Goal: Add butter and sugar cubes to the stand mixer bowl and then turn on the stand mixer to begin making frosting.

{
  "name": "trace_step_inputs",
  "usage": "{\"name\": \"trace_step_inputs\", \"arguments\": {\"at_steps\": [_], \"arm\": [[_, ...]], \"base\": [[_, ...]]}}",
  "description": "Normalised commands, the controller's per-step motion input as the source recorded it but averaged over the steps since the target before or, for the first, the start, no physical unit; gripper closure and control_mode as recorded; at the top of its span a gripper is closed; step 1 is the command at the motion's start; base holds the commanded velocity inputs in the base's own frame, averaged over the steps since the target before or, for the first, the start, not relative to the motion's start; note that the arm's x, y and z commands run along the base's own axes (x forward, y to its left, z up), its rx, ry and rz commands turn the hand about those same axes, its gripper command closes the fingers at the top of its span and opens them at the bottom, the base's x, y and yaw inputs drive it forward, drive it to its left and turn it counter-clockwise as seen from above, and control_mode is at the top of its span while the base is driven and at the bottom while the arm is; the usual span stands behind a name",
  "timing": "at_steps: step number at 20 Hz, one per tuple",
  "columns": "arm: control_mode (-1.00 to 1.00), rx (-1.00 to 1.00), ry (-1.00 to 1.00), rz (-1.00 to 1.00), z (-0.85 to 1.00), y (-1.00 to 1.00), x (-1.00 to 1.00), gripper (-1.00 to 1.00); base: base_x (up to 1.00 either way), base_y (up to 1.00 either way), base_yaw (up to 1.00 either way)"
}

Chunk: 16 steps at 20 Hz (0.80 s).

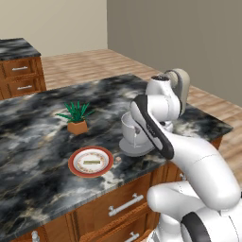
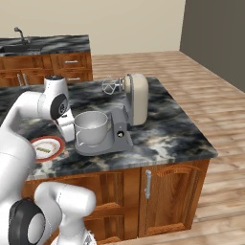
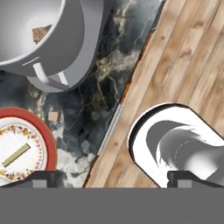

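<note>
risk: loose sugar cube (image 3: 54, 116) left-centre on surface (image 3: 105, 83) is tiny, may slip the pinch | plate (image 3: 49, 144) lower left: butter (image 3: 15, 155) on it | stand mixer bowl (image 3: 65, 26) upper left: one cube (image 3: 40, 33) inside | gripper (image 3: 109, 179) bottom, fingers apart, holding nothing

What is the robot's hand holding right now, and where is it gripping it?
Nothing. The hand is open and empty above the counter edge; the butter lies on the plate, and one sugar cube sits on the counter.
</note>
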Motion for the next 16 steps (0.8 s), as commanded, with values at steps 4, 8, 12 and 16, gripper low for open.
{"name": "trace_step_inputs", "arguments": {"at_steps": [4,8,12,16], "arm": [[-1.00,0.00,0.12,-0.06,-0.10,0.19,0.00,-1.00],[-1.00,0.00,0.02,-0.15,-0.27,0.13,0.00,-1.00],[-1.00,0.00,0.00,-0.21,-0.19,0.06,0.01,-1.00],[-1.00,0.00,0.00,-0.20,-0.13,0.04,0.09,-1.00]], "base": [[0.00,0.00,0.00],[0.00,0.00,0.00],[0.00,0.00,0.00],[0.00,0.00,0.00]]}}
